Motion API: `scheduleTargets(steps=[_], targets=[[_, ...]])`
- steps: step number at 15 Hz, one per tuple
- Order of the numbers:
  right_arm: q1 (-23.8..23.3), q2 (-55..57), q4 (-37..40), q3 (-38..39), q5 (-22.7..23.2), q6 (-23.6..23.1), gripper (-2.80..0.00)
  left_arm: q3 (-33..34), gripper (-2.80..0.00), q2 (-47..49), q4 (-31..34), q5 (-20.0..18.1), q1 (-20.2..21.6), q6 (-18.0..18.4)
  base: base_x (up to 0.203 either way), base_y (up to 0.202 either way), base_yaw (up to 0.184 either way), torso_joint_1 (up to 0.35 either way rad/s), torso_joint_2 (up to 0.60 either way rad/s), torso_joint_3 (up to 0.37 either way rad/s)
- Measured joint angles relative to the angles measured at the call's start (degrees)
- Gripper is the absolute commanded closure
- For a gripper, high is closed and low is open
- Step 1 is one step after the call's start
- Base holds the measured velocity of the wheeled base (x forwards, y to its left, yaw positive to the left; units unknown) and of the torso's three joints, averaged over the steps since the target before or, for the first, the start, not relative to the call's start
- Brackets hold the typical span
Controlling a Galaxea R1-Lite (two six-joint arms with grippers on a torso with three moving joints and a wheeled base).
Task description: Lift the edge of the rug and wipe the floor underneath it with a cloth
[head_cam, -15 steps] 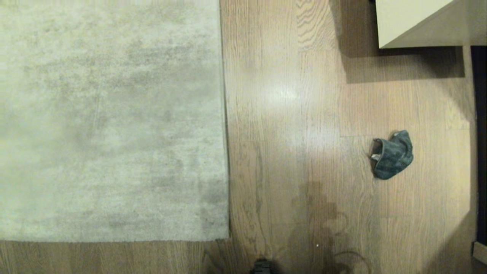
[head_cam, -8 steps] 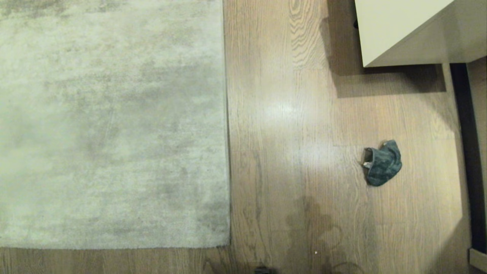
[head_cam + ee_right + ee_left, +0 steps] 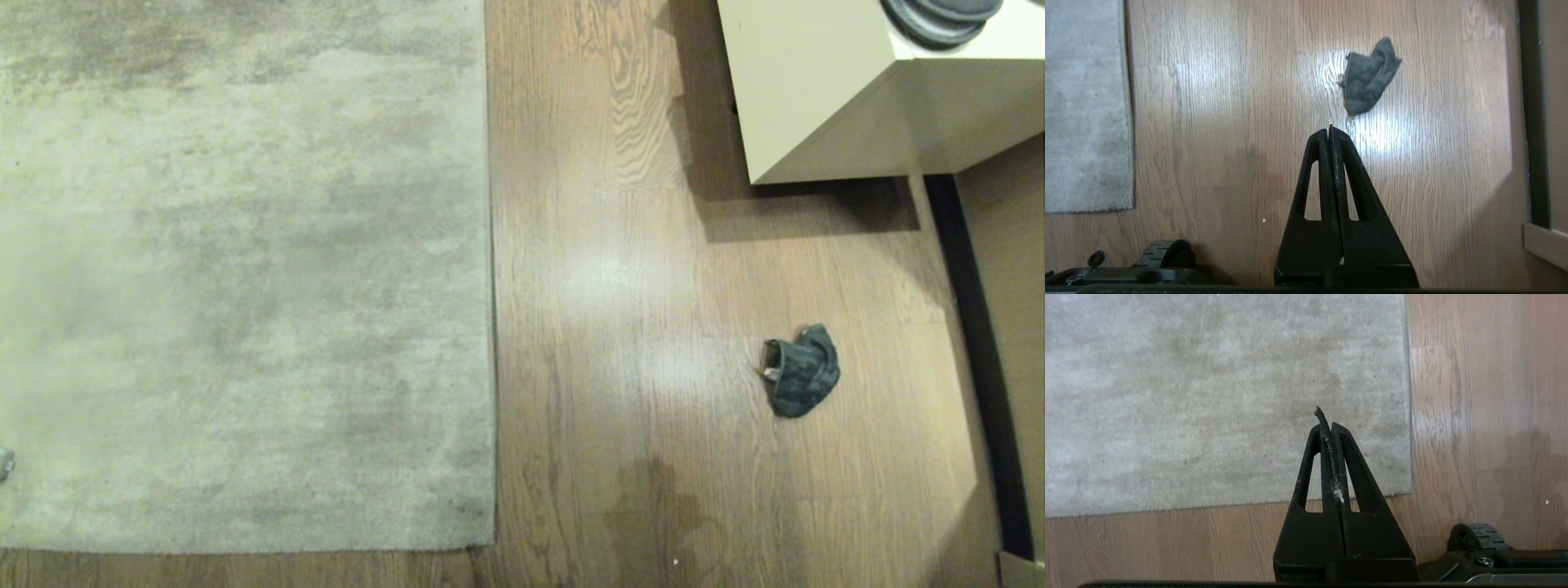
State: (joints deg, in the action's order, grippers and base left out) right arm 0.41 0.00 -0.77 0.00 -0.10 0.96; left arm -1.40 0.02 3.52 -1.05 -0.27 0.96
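The pale grey-beige rug [image 3: 245, 278] fills the left of the head view; its straight rug edge [image 3: 492, 327] and near corner [image 3: 493, 543] lie flat on the wood-grain floor [image 3: 637, 327]. The dark grey-teal cloth [image 3: 802, 371] lies crumpled on the floor to the right. Neither arm shows in the head view. My left gripper [image 3: 1327, 420] is shut and empty, hanging above the rug's [image 3: 1208, 396] near corner. My right gripper [image 3: 1330, 132] is shut and empty above bare floor, short of the cloth [image 3: 1367, 77].
A cream cabinet [image 3: 816, 90] with dark grey slippers [image 3: 939, 16] on top stands at the far right. A dark strip [image 3: 971, 343] runs along the right side. My base and a wheel [image 3: 1163, 253] show near the rug corner [image 3: 1126, 204].
The whole head view has shifted: more of the cabinet and the slippers have come into view, and the rug and cloth look smaller and lower. The things themselves have not moved.
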Motion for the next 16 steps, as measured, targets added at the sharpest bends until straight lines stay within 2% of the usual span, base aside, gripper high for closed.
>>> scheduleTargets(steps=[16], targets=[[0.0,0.0,0.0,0.0,0.0,0.0,0.00,0.3,0.00,0.0,-0.8,0.0,0.0,0.1,0.000,0.000,0.000,0.003,0.00,0.200]])
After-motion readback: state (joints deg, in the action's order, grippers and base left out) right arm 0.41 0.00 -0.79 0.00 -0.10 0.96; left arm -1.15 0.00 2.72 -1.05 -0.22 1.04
